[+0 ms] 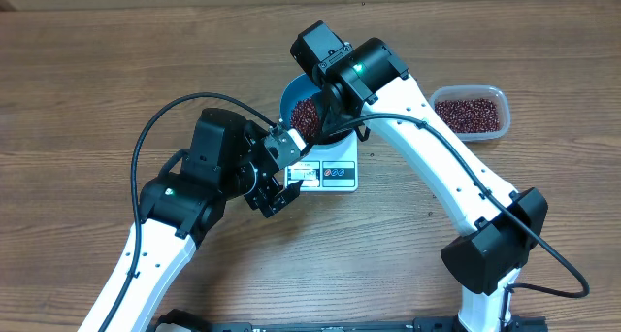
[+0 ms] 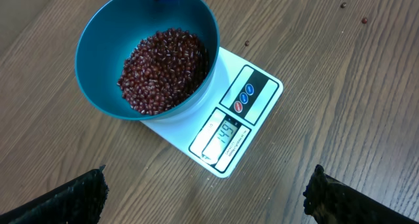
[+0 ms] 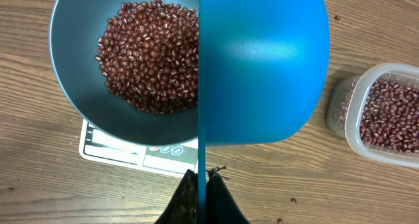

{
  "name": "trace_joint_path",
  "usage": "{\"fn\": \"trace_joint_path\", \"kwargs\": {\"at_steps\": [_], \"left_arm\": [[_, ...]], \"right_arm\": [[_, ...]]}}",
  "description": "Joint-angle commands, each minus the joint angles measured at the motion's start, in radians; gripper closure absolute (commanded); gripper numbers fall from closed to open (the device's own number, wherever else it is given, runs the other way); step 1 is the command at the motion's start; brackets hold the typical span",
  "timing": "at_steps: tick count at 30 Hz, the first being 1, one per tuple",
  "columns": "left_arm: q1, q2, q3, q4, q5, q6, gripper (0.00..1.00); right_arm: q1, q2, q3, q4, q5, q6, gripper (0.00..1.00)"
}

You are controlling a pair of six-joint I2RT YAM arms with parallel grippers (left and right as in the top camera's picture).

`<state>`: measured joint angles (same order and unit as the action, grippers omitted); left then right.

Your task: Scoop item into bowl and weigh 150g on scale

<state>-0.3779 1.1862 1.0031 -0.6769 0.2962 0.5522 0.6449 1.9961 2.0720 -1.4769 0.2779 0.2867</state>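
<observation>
**Scoop held on edge over a bowl of beans on the scale**

The right claw (image 3: 203, 194) was pinched tight on the thin handle of a blue plastic scoop (image 3: 262, 67). The scoop was turned on its side, directly above a deep blue bowl (image 3: 69, 86). A loose heap of small red-brown beans (image 3: 150, 54) lay in that bowl, which sat on a white digital kitchen scale (image 2: 252, 93) with its display lit. The left claw (image 2: 206, 198) hovered near the scale's display edge, fingers spread wide and holding nothing. Off to the right, well apart on the wooden table (image 2: 340, 106), a clear plastic tub (image 3: 347, 112) held more beans.
</observation>
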Motion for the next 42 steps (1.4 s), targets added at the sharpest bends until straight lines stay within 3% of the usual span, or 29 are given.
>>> {"fn": "trace_joint_path", "kwargs": {"at_steps": [1, 26, 42], "left_arm": [[0.005, 0.003, 0.027, 0.0, 0.008, -0.017, 0.01], [0.005, 0.003, 0.027, 0.0, 0.008, -0.017, 0.0], [0.005, 0.003, 0.027, 0.0, 0.008, -0.017, 0.0]], "right_arm": [[0.006, -0.031, 0.028, 0.007, 0.017, -0.003, 0.96], [0.003, -0.031, 0.028, 0.014, 0.011, -0.003, 0.96], [-0.08, -0.031, 0.028, 0.029, -0.216, -0.002, 0.96]]}}
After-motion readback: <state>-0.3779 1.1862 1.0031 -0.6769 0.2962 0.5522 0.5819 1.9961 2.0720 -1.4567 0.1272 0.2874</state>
